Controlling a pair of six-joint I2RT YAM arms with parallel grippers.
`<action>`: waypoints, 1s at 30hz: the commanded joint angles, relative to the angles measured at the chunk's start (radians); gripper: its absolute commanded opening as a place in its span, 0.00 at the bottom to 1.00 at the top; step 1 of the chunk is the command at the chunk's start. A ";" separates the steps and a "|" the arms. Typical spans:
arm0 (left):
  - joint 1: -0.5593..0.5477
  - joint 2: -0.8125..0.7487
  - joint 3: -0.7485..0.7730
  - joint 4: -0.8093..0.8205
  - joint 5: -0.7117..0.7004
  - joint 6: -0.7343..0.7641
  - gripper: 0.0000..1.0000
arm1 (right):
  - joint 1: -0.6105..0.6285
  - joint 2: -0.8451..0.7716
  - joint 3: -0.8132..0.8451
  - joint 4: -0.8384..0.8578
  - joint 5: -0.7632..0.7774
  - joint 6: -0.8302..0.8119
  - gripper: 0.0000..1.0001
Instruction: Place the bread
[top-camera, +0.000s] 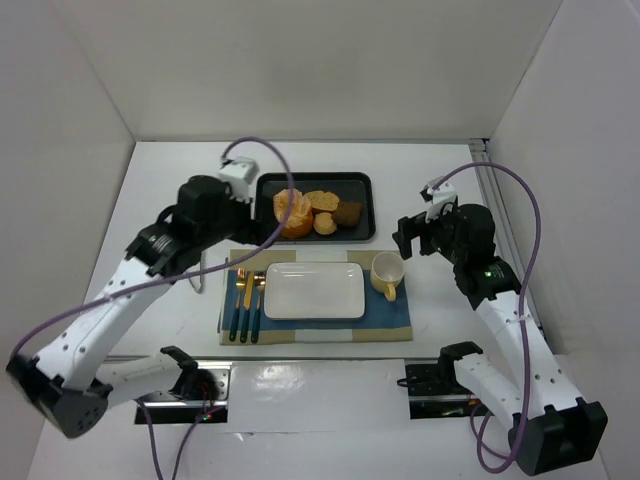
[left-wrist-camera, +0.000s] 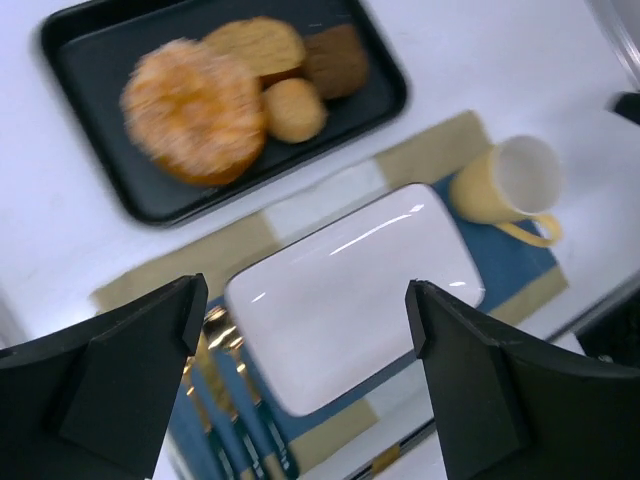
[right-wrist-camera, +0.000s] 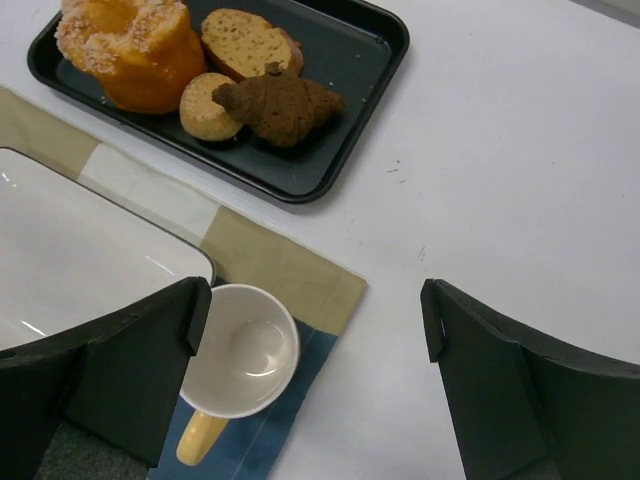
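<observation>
The bread (top-camera: 325, 224), a small round golden-tan bun, lies in the black tray (top-camera: 362, 190) between the orange ruffled pastry (top-camera: 292, 212) and a dark brown croissant (top-camera: 348, 213). It also shows in the left wrist view (left-wrist-camera: 293, 109) and the right wrist view (right-wrist-camera: 208, 105). My left gripper (top-camera: 225, 225) is open and empty, held high over the white plate (left-wrist-camera: 350, 290), near the tray's left end. My right gripper (top-camera: 420, 240) is open and empty, above the table just right of the yellow cup (right-wrist-camera: 240, 350).
An oval pale-tan bread slice (top-camera: 322, 200) lies at the back of the tray. The white plate (top-camera: 313, 291) sits on a blue and tan placemat (top-camera: 395, 318), with gold and blue cutlery (top-camera: 245, 295) on its left and the cup (top-camera: 387, 274) on its right.
</observation>
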 joint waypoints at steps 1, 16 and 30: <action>0.116 -0.131 -0.135 0.049 -0.102 -0.040 1.00 | -0.001 -0.020 0.025 0.043 -0.056 -0.013 1.00; 0.562 -0.074 -0.433 0.175 -0.168 -0.054 1.00 | -0.001 -0.032 0.008 -0.007 -0.128 -0.125 1.00; 0.666 0.246 -0.329 0.147 -0.258 -0.034 1.00 | -0.001 -0.070 0.008 -0.007 -0.131 -0.125 1.00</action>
